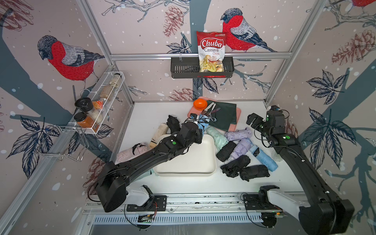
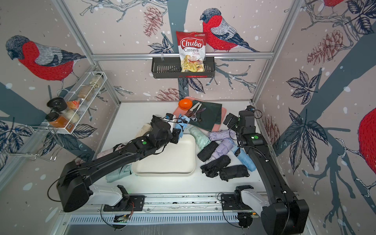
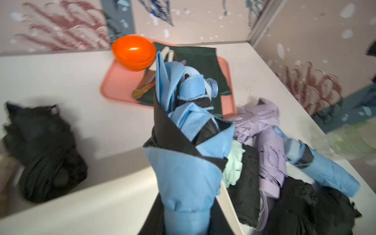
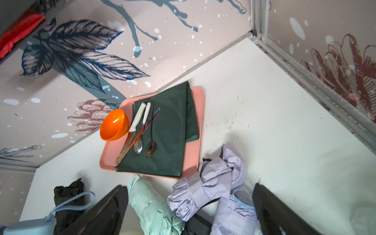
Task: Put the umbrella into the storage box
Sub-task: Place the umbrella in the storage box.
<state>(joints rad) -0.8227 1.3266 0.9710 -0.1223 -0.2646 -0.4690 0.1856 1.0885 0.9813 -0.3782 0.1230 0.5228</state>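
My left gripper (image 1: 196, 122) (image 2: 176, 124) is shut on a light blue folded umbrella (image 1: 204, 121) (image 2: 181, 124) (image 3: 183, 173), held just past the far edge of the cream-white storage box (image 1: 193, 162) (image 2: 168, 160) (image 3: 85, 203). The box holds nothing. In the left wrist view the umbrella fills the middle and hides the fingertips. My right gripper (image 1: 252, 120) (image 2: 230, 121) (image 4: 189, 219) hangs open near the back right corner. Below it lie a mint umbrella (image 4: 150, 205) and a lilac umbrella (image 4: 205, 187).
Several more folded umbrellas lie around the box: black (image 1: 254, 172), blue (image 1: 264, 158), lilac (image 1: 242, 148), beige (image 1: 158, 134), pale pink (image 1: 132, 152). A pink tray (image 1: 237, 122) with green cloth, cutlery and an orange bowl (image 1: 200, 103) sits behind. Back wall: black basket (image 1: 183, 69) with chips.
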